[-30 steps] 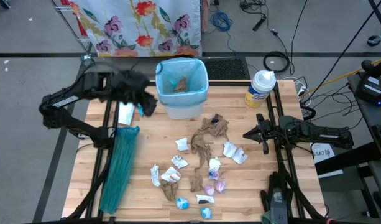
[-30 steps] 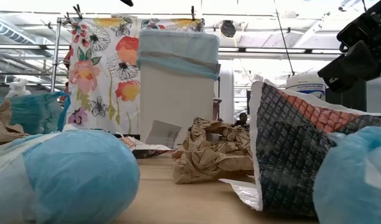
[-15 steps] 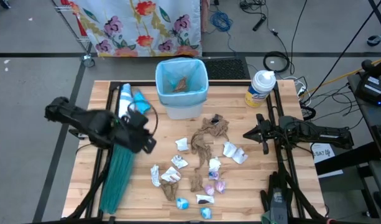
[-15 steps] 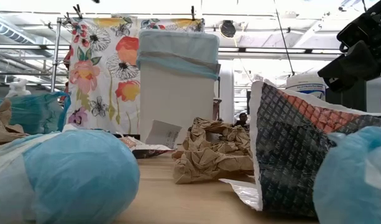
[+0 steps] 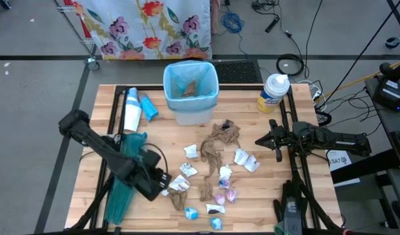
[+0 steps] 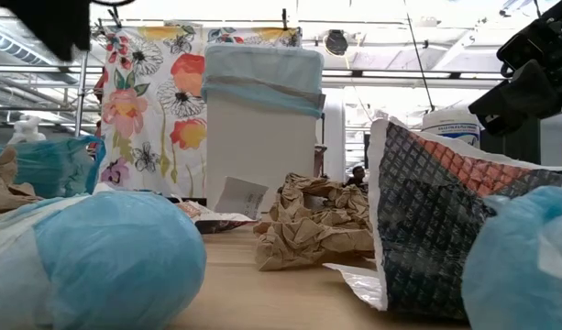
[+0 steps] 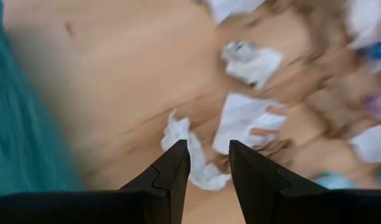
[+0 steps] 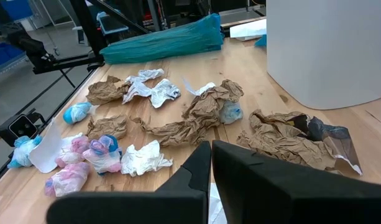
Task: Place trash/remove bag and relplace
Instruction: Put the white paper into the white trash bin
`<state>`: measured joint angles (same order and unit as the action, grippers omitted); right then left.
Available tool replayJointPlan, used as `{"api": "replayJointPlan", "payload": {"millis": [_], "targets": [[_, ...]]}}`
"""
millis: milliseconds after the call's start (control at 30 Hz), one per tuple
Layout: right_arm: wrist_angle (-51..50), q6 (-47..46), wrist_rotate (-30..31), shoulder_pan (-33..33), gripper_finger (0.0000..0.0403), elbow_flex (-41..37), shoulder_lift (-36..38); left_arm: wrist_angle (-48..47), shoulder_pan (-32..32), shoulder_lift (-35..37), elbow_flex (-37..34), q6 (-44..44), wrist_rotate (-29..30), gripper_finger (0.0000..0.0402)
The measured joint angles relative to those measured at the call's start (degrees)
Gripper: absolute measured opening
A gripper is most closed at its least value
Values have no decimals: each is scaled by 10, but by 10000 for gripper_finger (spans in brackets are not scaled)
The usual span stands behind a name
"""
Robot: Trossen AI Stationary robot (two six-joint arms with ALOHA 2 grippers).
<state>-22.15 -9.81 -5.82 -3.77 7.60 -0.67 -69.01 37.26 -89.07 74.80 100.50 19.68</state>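
The trash (image 5: 209, 171), brown paper towels, white wads and small blue and purple wrappers, lies scattered on the wooden table's middle and near part. The white bin (image 5: 190, 91) with the pale-blue bag (image 5: 190, 70) over its rim stands at the far middle, and scraps lie inside it. A teal-green bag (image 5: 123, 179) lies along the table's left side. My left gripper (image 5: 164, 183) hangs open over the left edge of the trash, pointing steeply down, and a white wad (image 7: 191, 163) shows below its fingertips (image 7: 207, 144). My right gripper (image 5: 260, 140) waits shut at the right, above the table.
A white wipes canister (image 5: 273, 93) stands at the far right. A white roll (image 5: 130, 111) and a blue packet (image 5: 148, 107) lie left of the bin. A flowered cloth (image 5: 147, 26) hangs beyond the far edge. Bare wood shows between the teal bag and the trash.
My left gripper has swung from beside the bin at the far left toward the near edge, sinking and rolling as it went. It now hangs over the white wads at the left of the trash. The trash has not moved.
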Motion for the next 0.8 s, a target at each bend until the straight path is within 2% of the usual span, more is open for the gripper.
{"api": "replayJointPlan", "payload": {"millis": [200, 400, 533, 800], "targets": [[0, 0, 0, 0, 9, 0, 0, 16, 3, -69, 0, 11, -42, 118], [0, 0, 0, 0, 9, 0, 0, 58, 3, -103, -10, 7, -47, 118], [0, 0, 0, 0, 9, 0, 0, 143, 3, -101, -67, 10, -58, 118], [0, 0, 0, 0, 9, 0, 0, 240, -13, -99, -159, 12, -91, 118]]}}
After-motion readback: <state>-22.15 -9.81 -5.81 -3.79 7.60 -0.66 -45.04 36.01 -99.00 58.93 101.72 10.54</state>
